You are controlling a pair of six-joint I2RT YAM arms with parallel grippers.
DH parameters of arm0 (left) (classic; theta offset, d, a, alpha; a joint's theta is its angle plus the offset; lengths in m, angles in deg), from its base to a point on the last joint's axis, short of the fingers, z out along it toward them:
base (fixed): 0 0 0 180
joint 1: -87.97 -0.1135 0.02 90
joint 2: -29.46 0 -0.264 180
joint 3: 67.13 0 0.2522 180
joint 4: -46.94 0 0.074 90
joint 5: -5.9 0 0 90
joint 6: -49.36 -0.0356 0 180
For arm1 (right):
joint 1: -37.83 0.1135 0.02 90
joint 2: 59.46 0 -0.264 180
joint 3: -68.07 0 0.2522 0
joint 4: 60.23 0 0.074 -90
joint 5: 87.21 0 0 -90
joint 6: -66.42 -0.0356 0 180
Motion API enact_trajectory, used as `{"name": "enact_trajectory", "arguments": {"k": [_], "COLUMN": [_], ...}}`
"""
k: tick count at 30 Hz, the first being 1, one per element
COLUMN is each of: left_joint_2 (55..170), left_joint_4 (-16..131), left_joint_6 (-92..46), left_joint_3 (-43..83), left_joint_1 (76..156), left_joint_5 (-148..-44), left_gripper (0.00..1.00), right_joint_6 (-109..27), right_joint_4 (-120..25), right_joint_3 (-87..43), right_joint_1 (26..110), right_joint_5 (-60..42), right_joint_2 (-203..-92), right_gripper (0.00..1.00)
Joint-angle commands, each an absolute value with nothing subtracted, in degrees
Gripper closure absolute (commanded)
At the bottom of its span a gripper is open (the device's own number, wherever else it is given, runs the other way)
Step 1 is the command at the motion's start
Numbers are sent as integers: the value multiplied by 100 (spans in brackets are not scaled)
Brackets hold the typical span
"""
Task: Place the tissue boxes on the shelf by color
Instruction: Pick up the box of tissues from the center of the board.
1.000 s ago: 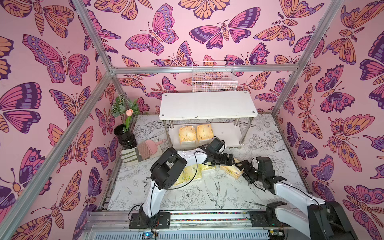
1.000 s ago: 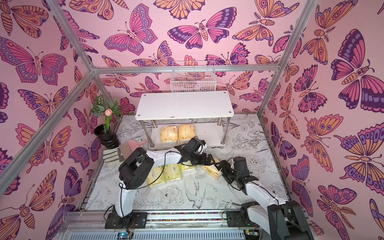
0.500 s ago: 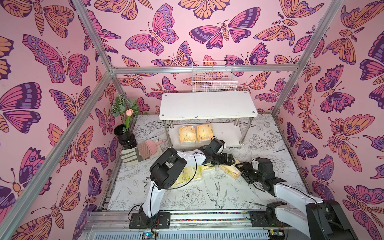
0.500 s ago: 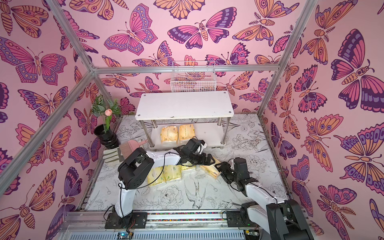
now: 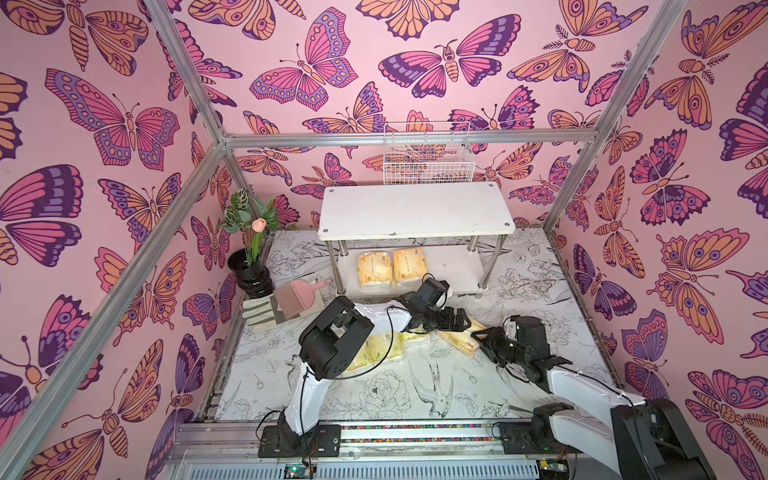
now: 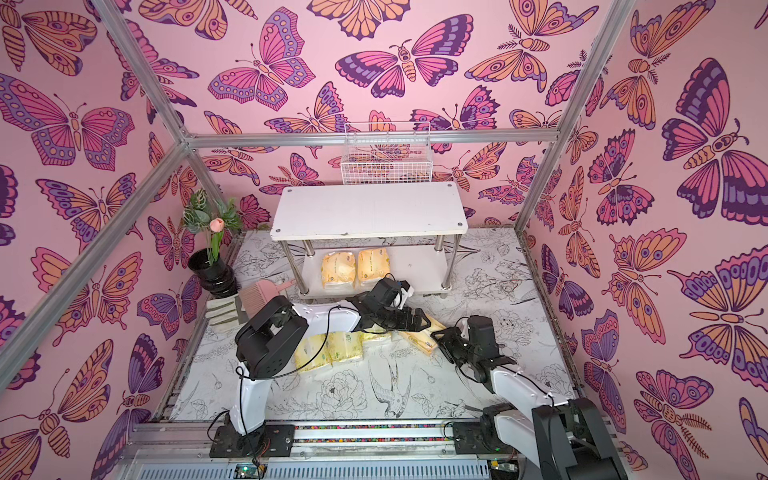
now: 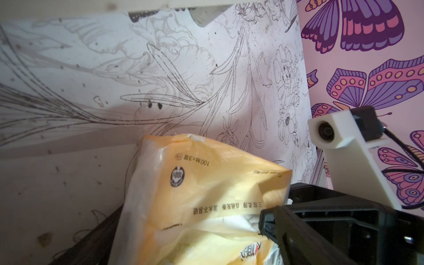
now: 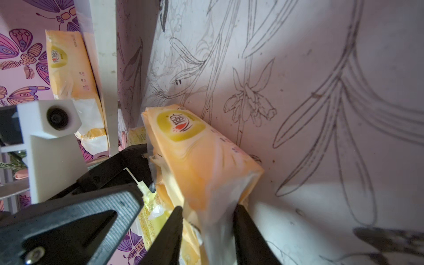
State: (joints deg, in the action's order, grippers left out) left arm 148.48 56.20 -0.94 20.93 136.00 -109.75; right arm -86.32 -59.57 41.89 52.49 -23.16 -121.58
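Since the shelf (image 5: 415,208) has 2 orange tissue packs (image 5: 375,270) lying side by side on its lower board, I take that level to be the orange one, with bare board beside them for 1 more. The upper board holds nothing.

That 1 is the third orange tissue pack (image 5: 459,343), down on the table (image 5: 374,395) in front of the shelf, between the 2 arms. The right gripper (image 8: 207,207) pinches its white end, 1 finger pressed into each side so the wrap puckers. To me that looks like a grip for carrying it over to its fellows.

The left gripper (image 5: 453,321) is spread wide at the pack's other end and grasps nothing. I cannot tell whether it touches the wrap.

The yellow-green tissue packs (image 6: 347,347) lie together under the left arm. I count 3, with 1 mostly hidden. That makes 6 packs in all: 2 shelved and 4 on the table. There is also 1 white wire basket (image 5: 428,166) behind the shelf.
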Motion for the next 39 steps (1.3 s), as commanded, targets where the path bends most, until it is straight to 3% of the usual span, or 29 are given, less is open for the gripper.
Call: {"name": "enact_trajectory", "arguments": {"k": [1,9,20,26,32,39], "left_joint_2": [14817,14191,13127,12113,10741,9309], "left_joint_4": [6053,6355,7644,8290,8733,9228], "left_joint_6": [17,-85,-761,-1116,-1159,-841], "left_joint_3": [1914,2083,2588,2297,1745,1017], "left_joint_1": [13726,13719,13718,13719,13710,13684], "left_joint_5": [-11147,-11042,-10557,-9562,-8446,-7597], "left_gripper": [0,0,0,0,0,0], "right_joint_6": [-8555,-8539,-8905,-9469,-10093,-10468], "right_joint_4": [-5688,-5173,-3848,-3828,-4270,-5082], "right_joint_3": [4165,4180,4051,4128,4109,3759], "right_joint_1": [5251,5254,5259,5251,5312,5919], "right_joint_5": [-2325,-2337,-2198,-2164,-1876,-652], "right_joint_2": [-11949,-11561,-9905,-9216,-9106,-9734], "right_gripper": [70,99,100,100,100,100]}}
